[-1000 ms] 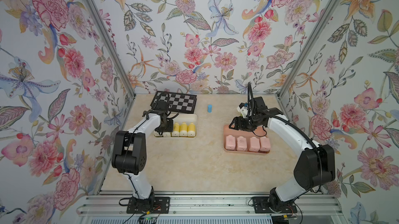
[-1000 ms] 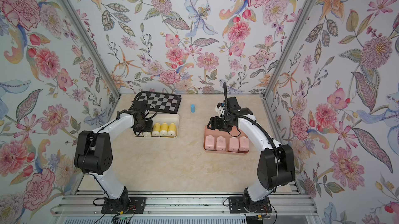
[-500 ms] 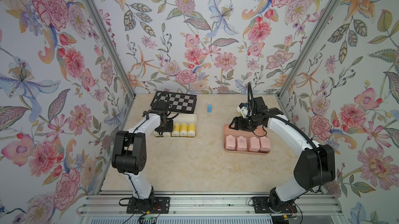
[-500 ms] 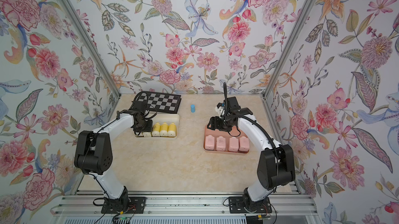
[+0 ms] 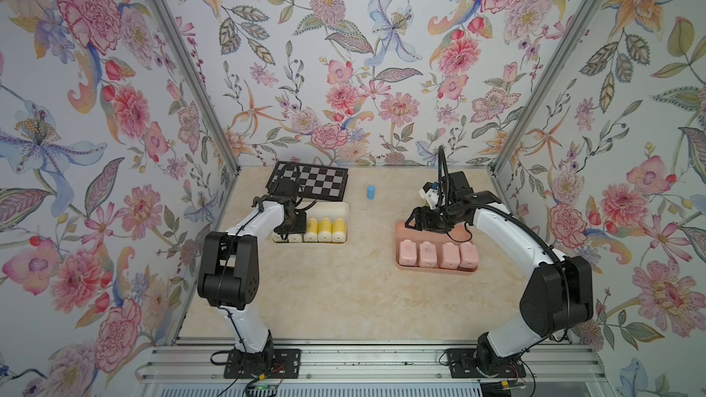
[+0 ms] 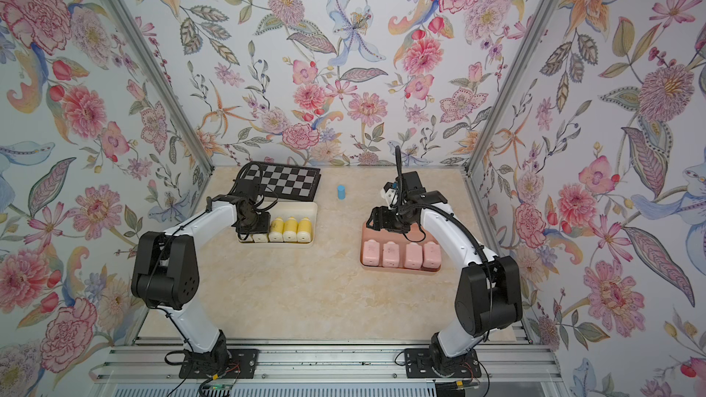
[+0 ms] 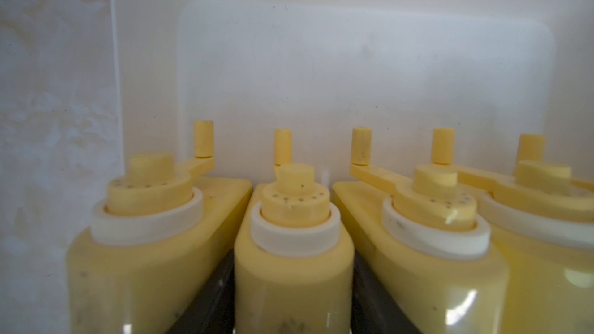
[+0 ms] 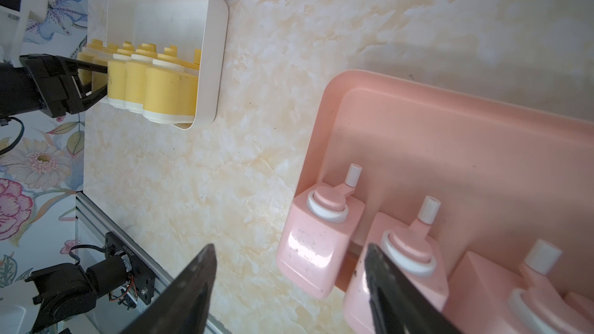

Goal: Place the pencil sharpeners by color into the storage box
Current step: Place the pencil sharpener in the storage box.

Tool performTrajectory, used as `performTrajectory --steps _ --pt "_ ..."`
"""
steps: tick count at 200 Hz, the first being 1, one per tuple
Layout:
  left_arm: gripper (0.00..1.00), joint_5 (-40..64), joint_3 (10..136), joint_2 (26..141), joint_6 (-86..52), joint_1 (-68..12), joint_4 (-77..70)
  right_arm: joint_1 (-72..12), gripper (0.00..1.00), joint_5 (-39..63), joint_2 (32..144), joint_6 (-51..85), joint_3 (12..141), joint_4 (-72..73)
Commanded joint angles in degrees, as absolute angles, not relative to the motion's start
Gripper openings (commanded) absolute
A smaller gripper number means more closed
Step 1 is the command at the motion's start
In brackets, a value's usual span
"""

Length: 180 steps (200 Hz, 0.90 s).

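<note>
Behind box (image 5: 333,209): blue cyl (image 5: 370,191), chessboard (image 5: 321,183)

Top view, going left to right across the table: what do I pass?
White box holding yellow pencil sharpeners → small blue cylinder → pink box holding pink pencil sharpeners.

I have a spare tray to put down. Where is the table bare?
Widest: the front strip of table between both boxes and the front rail. Also the lane between the white box and pink box, running back to the blue cylinder. Crowded: the back left, where checkerboard, white box and left arm meet.
</note>
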State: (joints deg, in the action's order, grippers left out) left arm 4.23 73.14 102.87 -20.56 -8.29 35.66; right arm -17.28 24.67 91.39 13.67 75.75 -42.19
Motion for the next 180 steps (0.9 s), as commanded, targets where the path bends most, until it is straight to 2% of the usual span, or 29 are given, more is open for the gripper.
performTrajectory --steps 1,93,180 --pt "0.56 3.75 72.16 102.78 -21.09 -7.72 35.40 -17.08 0.74 25.06 91.80 12.59 75.55 -42.54" --pt "0.67 2.02 74.00 99.49 -21.84 -7.69 36.97 -16.99 0.74 25.31 90.93 12.48 75.36 -42.54" --pt "0.69 2.15 74.94 97.40 -22.06 -7.73 37.36 -17.04 0.74 25.22 91.03 12.63 75.16 -42.45"
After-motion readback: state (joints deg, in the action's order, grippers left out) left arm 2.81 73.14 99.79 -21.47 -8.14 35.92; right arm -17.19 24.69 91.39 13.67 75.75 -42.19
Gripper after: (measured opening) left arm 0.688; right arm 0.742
